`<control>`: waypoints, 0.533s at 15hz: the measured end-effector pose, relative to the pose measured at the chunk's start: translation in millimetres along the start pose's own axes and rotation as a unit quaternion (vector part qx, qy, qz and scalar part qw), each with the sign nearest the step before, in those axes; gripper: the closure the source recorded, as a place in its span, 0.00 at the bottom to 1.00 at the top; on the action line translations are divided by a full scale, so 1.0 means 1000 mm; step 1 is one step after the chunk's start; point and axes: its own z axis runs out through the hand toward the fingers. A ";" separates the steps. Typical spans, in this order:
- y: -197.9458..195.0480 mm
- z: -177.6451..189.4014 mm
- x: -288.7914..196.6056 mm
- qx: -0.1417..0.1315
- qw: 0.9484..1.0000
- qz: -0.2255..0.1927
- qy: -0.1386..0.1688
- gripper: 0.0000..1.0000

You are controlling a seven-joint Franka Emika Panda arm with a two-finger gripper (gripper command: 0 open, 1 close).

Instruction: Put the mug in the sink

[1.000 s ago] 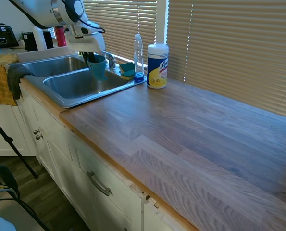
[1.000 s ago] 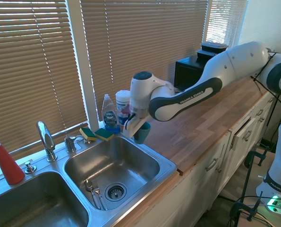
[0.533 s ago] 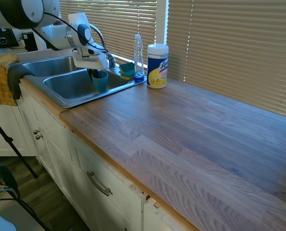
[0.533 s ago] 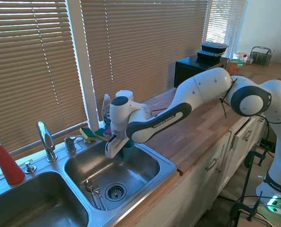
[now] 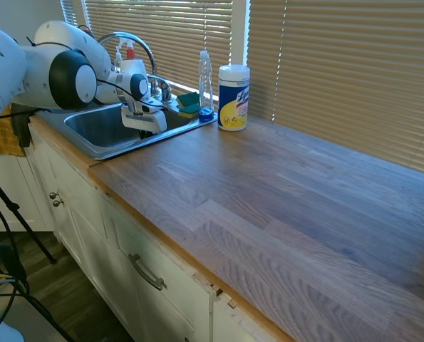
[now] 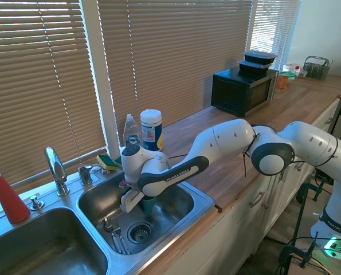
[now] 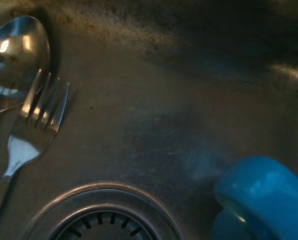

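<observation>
The sink (image 6: 200, 202) is a stainless two-basin unit set in a wooden counter. My gripper (image 6: 140, 201) reaches deep into the basin nearer the counter and is shut on the mug (image 6: 149, 204), a small teal cup held low beside the drain (image 6: 138, 232). In the wrist view the mug's (image 7: 261, 197) blue rim shows just above the steel floor, with the drain (image 7: 101, 217) close by. From the first exterior view the gripper (image 5: 147, 125) dips below the sink's rim (image 5: 113, 147), and the mug is hidden there.
A fork (image 7: 33, 127) and spoon (image 7: 16, 50) lie on the basin floor by the drain. Behind the sink stand the faucet (image 6: 55, 169), sponges (image 6: 116, 162), a dish soap bottle (image 6: 132, 136) and a wipes canister (image 6: 151, 128). A red spray bottle (image 6: 7, 196) stands far left.
The arm has moved the mug from above the basin's counter-side edge down into the basin, close to the floor by the drain. The grip has stayed closed.
</observation>
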 end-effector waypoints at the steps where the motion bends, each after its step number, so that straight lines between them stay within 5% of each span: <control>1: -0.002 0.008 0.001 -0.003 1.000 0.002 -0.001 1.00; 2: -0.003 0.014 0.002 -0.005 1.000 0.004 -0.003 1.00; 3: -0.004 0.018 0.003 -0.006 1.000 0.005 -0.003 0.00; 8: -0.008 0.015 0.004 -0.008 1.000 0.017 -0.020 0.00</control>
